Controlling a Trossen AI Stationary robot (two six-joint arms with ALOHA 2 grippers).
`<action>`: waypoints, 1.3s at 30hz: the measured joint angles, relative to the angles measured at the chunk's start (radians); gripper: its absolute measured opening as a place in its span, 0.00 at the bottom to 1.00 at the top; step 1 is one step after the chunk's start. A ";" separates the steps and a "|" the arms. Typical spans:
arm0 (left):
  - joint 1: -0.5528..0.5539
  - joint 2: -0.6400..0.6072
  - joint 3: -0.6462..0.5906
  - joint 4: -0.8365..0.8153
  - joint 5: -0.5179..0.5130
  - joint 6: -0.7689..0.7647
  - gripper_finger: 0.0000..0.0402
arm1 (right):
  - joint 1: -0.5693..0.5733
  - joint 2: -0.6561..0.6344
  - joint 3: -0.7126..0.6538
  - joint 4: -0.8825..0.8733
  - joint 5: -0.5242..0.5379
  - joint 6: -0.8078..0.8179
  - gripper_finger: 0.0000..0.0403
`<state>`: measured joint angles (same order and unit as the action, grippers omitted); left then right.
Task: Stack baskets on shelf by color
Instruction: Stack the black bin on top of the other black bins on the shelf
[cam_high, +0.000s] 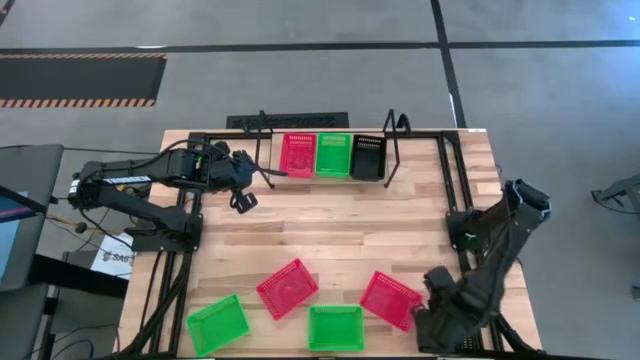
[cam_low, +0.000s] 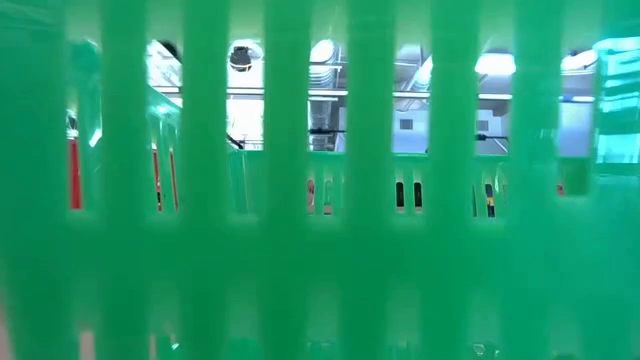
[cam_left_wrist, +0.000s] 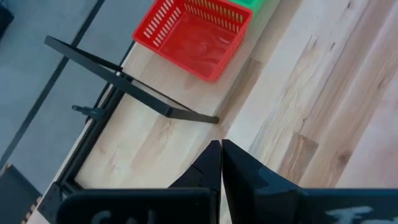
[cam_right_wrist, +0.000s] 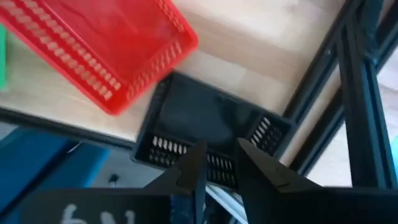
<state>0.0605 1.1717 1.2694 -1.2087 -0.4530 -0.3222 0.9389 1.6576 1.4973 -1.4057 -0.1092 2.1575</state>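
High view shows the narrow light wood shelf (cam_high: 333, 176) between two black wire loop uprights already carrying three plastic mesh baskets side by side, red-pink (cam_high: 297, 154), bright green (cam_high: 333, 154), black (cam_high: 368, 156), probably laid as one base per colour. Loose on the wood-plank bench (cam_high: 330, 235), well away from the shelf: two more red-pink baskets (cam_high: 288, 288) (cam_high: 390, 298) and two green ones (cam_high: 217, 324) (cam_high: 336, 327). Left hand (cam_high: 243, 200) just beside the shelf's left upright, fingers (cam_left_wrist: 239, 165) pressed together, holding nothing, red-pink shelf basket near in front. Right hand (cam_right_wrist: 219, 163) far from the shelf at the bench's near right corner, slightly spread, right over a black mesh basket (cam_right_wrist: 208, 127) beside the right-hand red-pink one; likely about to pinch its rim. Low view blocked by green mesh (cam_low: 320, 250).
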 joint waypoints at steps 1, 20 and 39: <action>0.000 0.000 0.000 0.000 0.000 -0.001 0.00 | 0.017 -0.001 0.001 0.000 0.001 0.018 0.27; 0.000 0.000 0.000 -0.003 0.004 0.040 0.00 | 0.155 -0.002 -0.311 0.272 0.007 -0.043 0.46; 0.000 0.000 0.000 -0.003 0.032 0.011 0.00 | 0.125 -0.007 -0.495 0.609 0.005 -0.260 0.41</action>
<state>0.0601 1.1717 1.2694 -1.2118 -0.4210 -0.3107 1.0638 1.6509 1.0028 -0.7969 -0.1040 1.8974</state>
